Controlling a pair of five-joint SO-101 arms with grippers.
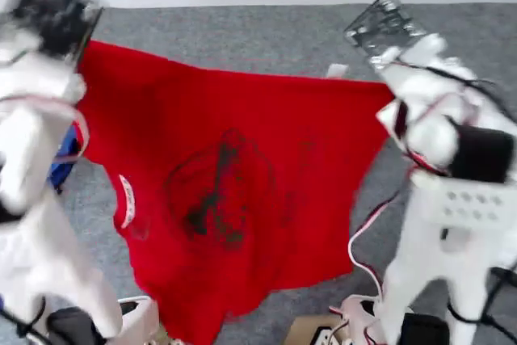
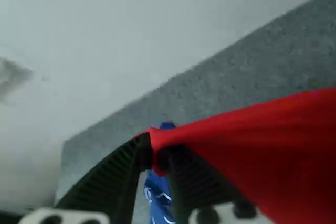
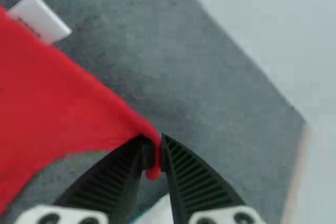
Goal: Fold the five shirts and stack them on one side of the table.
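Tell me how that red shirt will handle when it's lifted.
Probably floppy: the red shirt sags between the left gripper and right gripper. Likely light, since each pinches only its edge. Pushed, it would probably bunch, not slide.

The left arm (image 1: 32, 159) stands raised at one side, the right arm (image 1: 440, 199) at the other. The left gripper (image 2: 155, 156) has its jaws pressed together on a corner of the red shirt (image 1: 242, 119); the right gripper (image 3: 152, 157) likewise.

- Red shirt (image 1: 275, 119): dark print (image 1: 220, 191), no readable words.
- White label (image 1: 127, 200) on it: marks too blurred to read.
- White tag (image 3: 39, 18): reddish print, unreadable.
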